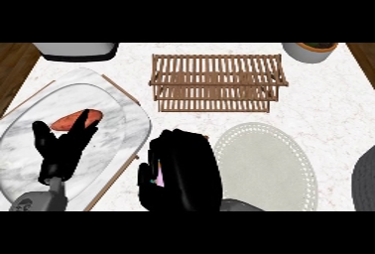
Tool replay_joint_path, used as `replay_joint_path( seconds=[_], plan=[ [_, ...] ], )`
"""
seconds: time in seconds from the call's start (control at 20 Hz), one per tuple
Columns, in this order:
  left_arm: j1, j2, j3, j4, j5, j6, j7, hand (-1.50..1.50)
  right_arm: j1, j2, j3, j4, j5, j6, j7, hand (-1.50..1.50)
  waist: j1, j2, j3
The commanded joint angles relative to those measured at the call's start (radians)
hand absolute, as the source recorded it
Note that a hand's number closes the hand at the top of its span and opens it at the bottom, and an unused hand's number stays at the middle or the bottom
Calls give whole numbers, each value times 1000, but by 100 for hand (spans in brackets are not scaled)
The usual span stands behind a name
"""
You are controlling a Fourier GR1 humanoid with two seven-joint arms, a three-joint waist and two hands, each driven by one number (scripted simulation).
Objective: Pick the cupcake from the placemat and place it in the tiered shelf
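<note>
My right hand (181, 171) hovers low in the middle of the view, just left of the round pale placemat (267, 163). Its fingers are curled round the cupcake (156, 175), of which only a sliver of pink and teal shows at the hand's left edge. Nothing rests on the placemat. The wooden tiered shelf (216, 82) stands at the back centre, well beyond the hand, and its slats are bare. My left hand (62, 149) rests open, fingers up, at the lower left over the marble tray.
A marble tray (29, 163) on a wooden board fills the left side, with an orange sweet potato (73, 119) on it. A white appliance (77, 49) sits back left, a potted plant (313, 49) back right, a dark grey object (364, 178) at the right edge.
</note>
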Motion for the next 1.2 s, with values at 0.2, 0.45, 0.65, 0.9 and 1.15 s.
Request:
replay_joint_path(
  seconds=[0.2, 0.45, 0.65, 0.9, 1.15],
  plan=[
    [24, -31, -20, 34, -27, 31, 26, 0, -307, 9, -146, -165, 36, 167, 332, 150, -15, 2, -10],
    [54, -15, -9, 22, -7, -2, 30, 0, -407, 8, -287, -141, 17, 229, 352, 150, -14, 4, -10],
    [59, -10, -5, 19, -6, -13, 22, 0, -477, 8, -430, -95, -15, 254, 328, 150, -15, 7, -9],
    [45, -18, -8, -3, -9, -3, 42, 0, -630, -13, -603, 50, -30, 290, 245, 150, -7, 10, -8],
    [41, -10, 15, 20, 3, -21, 31, 0, -682, -73, -707, 156, -65, 310, 150, 150, -7, 13, -8]
  ],
)
